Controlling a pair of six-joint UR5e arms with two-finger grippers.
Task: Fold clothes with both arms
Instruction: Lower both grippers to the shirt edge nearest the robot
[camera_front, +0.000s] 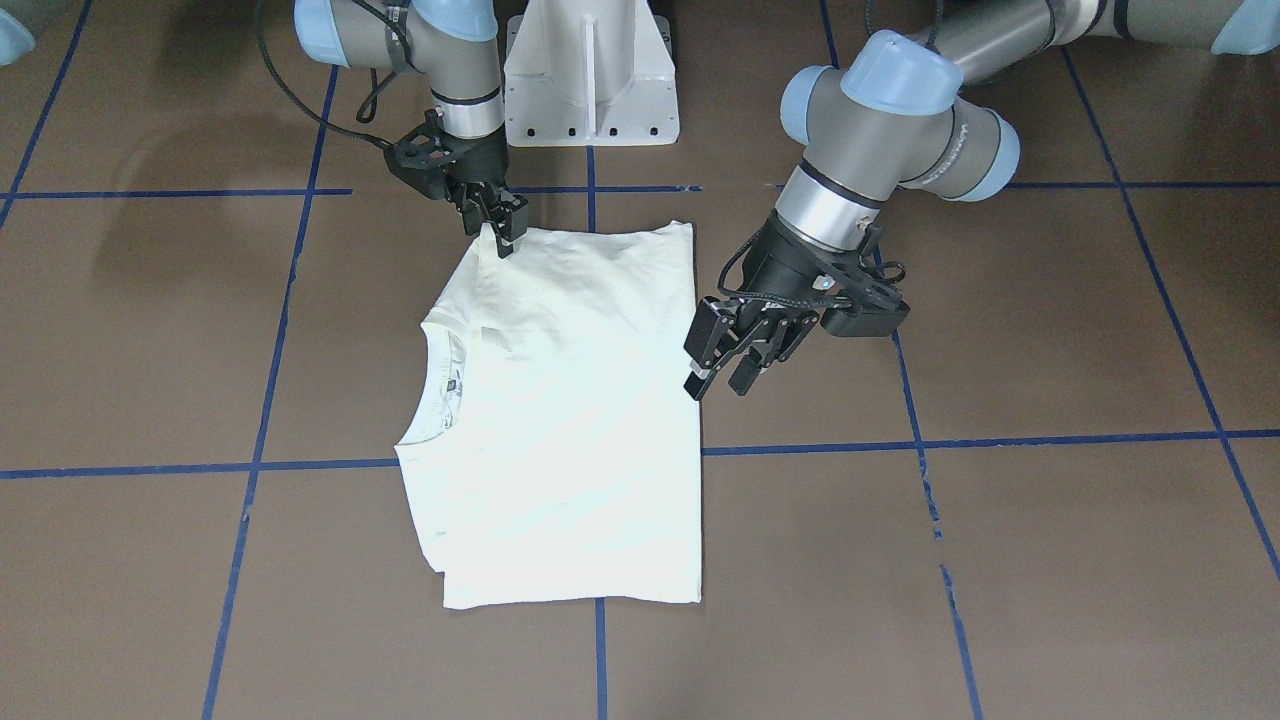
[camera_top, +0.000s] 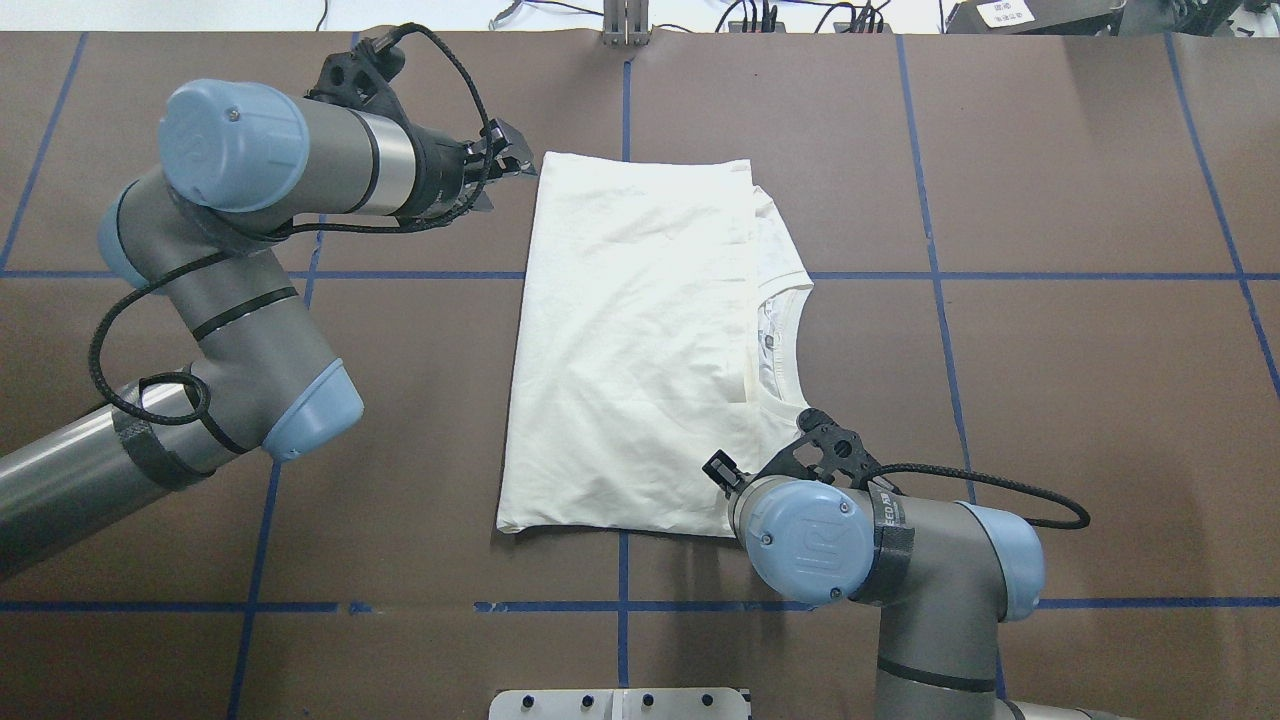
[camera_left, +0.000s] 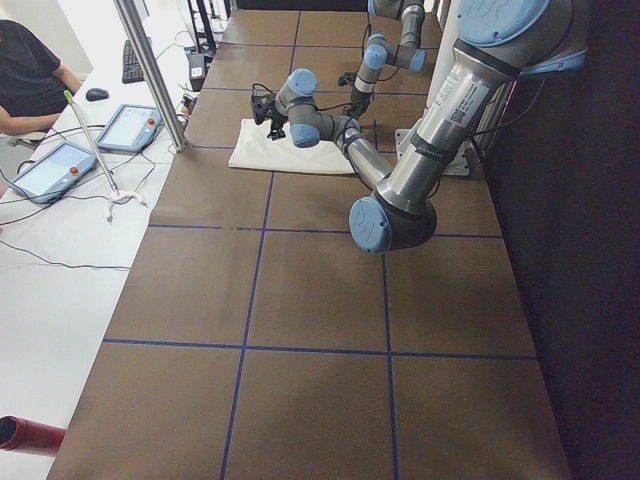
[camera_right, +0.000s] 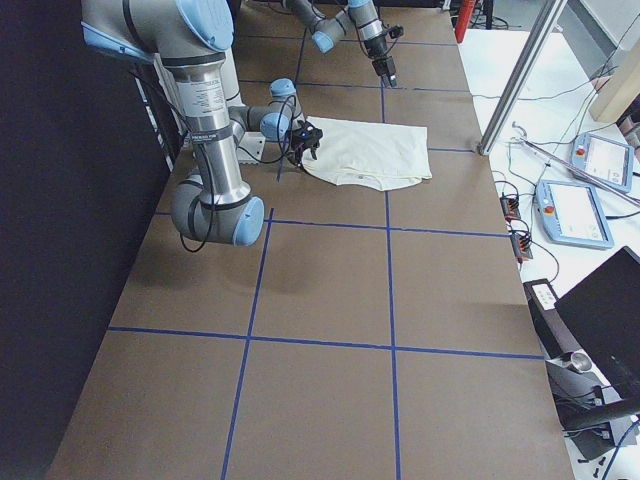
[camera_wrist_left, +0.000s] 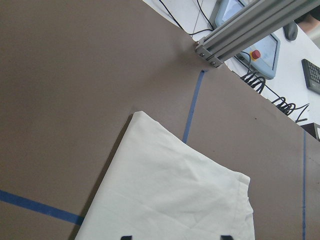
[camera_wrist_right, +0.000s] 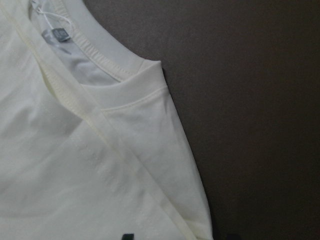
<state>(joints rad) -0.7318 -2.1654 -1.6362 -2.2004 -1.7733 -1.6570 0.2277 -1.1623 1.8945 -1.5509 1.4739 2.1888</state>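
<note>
I'd reckon a grasp comes next. Each claw should sink until every layer of cloth sits between its fingers, and then both should close together so the fold lifts evenly. The white T-shirt (camera_top: 630, 340) lies part-folded mid-table (camera_top: 1050, 400), its collar toward the right of the overhead frame. The right claw (camera_front: 503, 238) is spread at the shirt's upper-left corner in the front view, and its wrist camera shows the shoulder hem between the tips. The left claw (camera_front: 720, 378), also spread, hangs just off the shirt's right edge there and does not touch it.
</note>
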